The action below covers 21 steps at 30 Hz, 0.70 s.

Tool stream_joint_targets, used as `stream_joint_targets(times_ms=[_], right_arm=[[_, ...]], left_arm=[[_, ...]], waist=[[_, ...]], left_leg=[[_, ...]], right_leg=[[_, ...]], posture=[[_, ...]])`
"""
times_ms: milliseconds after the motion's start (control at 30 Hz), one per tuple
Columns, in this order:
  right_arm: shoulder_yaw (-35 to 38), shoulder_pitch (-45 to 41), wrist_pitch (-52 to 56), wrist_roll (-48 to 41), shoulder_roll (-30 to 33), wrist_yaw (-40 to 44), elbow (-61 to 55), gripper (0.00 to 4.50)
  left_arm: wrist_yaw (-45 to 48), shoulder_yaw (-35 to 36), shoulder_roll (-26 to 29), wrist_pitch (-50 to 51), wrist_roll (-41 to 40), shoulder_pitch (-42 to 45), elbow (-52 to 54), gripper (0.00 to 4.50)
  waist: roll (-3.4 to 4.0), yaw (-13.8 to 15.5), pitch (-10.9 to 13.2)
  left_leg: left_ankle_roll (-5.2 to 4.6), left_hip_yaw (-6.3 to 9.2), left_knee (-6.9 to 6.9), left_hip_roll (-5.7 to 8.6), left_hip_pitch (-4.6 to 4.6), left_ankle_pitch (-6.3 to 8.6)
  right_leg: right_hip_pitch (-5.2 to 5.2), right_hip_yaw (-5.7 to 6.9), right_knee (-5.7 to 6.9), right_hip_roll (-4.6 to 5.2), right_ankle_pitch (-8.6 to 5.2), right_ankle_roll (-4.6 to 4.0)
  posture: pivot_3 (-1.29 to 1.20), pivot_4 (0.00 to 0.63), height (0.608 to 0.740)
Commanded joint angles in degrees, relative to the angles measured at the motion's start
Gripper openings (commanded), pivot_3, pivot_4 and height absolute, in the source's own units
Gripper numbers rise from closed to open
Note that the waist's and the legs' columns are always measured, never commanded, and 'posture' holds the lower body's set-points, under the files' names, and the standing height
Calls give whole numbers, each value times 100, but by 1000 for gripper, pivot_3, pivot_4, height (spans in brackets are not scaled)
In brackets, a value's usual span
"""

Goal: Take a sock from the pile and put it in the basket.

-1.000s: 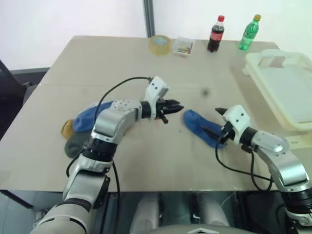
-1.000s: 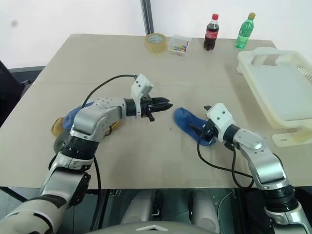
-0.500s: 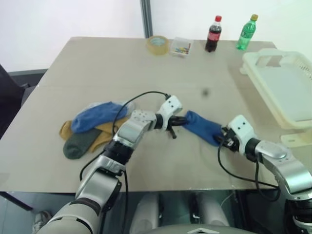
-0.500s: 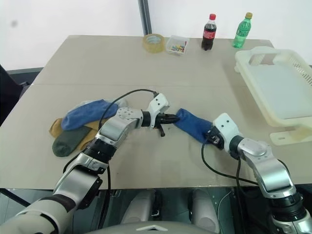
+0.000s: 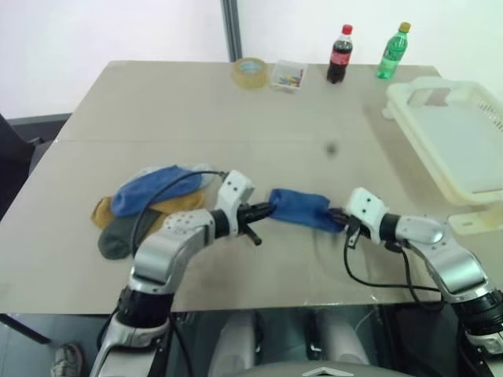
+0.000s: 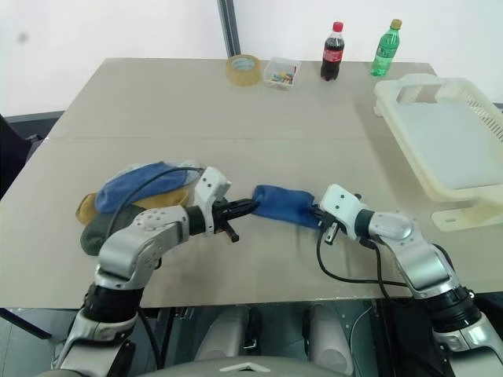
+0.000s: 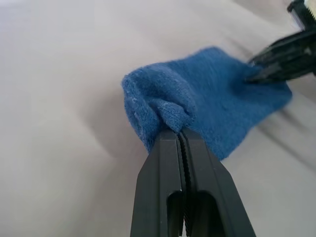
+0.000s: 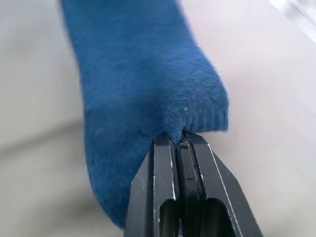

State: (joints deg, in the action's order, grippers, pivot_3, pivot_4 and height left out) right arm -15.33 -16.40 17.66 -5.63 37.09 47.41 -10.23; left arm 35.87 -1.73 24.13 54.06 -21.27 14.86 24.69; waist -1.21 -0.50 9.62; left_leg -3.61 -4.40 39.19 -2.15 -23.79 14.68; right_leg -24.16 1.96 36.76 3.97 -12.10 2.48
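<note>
2 grippers hold 1 blue sock (image 5: 301, 209) stretched between them, low over the table (image 5: 196, 110) and a little to the right of the pile (image 5: 145, 208). The left gripper (image 5: 266, 210) has its jaws pressed together on a bunched fold at one end of the sock; the right gripper (image 5: 338, 216) has its jaws pressed together on the knitted edge at the other end. In both wrist views the cloth puckers where it is pinched, so the sock is judged soft, light and limp: it will sag and fold wherever it is unsupported, and it is neither fragile nor slippery. A pinch on a doubled fold or on the thicker cuff edge should hold better than one on a single layer; the present 2 end grips appear sound.

The basket (image 5: 452, 145) stands at the right side of the table, well apart from the sock, with its near corner close to the table's right edge. The tabletop between sock and basket is bare, giving open room for a carry to the right. A tape roll (image 5: 248, 72), a small clear box (image 5: 286, 75) and 2 bottles (image 5: 339, 55) stand along the far edge, well apart from that path. The basket's raised rim calls for a lift before release.
</note>
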Motion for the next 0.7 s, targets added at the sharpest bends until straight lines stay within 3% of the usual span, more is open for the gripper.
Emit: stream_joint_targets(times_ms=[33, 267, 300, 333, 433, 600, 700], right_arm=[[-19, -322, -270, -20, 16, 395, 281, 44], [56, -629, -435, -15, 61, 782, 677, 44], [70, -649, -411, -27, 50, 807, 684, 668], [84, -659, -386, -43, 40, 831, 674, 861], [125, -626, -371, -74, 30, 868, 579, 2471], [522, -423, -455, -374, -74, 707, 177, 4492], [887, -280, -495, -908, -188, 769, -296, 4492]], left_arm=[[-323, 207, -26, 299, -210, -285, 615, 0], [-582, 147, -99, 597, -443, -558, 799, 0], [-579, 141, -76, 602, -467, -546, 775, 585], [-577, 134, -53, 586, -486, -535, 754, 738], [-627, 150, -21, 455, -445, -528, 694, 2365], [-768, 537, -166, -340, -325, -400, 404, 4470], [-1354, 672, -92, -938, 281, -136, 69, 4470]], waist=[[0, 11, 0], [0, 38, 0], [0, 39, 0], [0, 37, 0], [0, 36, 0], [0, 49, 0], [1, 83, 1]], left_leg=[[0, 0, 0, 0, 0, 0], [2, 2, 0, 1, 0, -1], [2, 2, 0, 1, 0, -1], [2, 1, 0, 1, 0, -1], [2, 0, 0, 1, 1, -1], [2, 1, 0, 1, 0, -1], [3, 1, 0, 1, -1, -1]], right_leg=[[0, 0, 0, 0, 0, 0], [1, 4, 1, 0, 0, -2], [1, 4, 1, 0, 0, -2], [1, 4, 1, 0, 0, -3], [1, 3, 1, 0, -1, -5], [1, 3, 1, 1, -5, -12], [0, 4, 1, 2, -5, -13]], posture=[[0, 150, 740], [0, 150, 740], [0, 150, 740], [0, 150, 740], [0, 150, 740], [0, 150, 740], [0, 150, 740]])
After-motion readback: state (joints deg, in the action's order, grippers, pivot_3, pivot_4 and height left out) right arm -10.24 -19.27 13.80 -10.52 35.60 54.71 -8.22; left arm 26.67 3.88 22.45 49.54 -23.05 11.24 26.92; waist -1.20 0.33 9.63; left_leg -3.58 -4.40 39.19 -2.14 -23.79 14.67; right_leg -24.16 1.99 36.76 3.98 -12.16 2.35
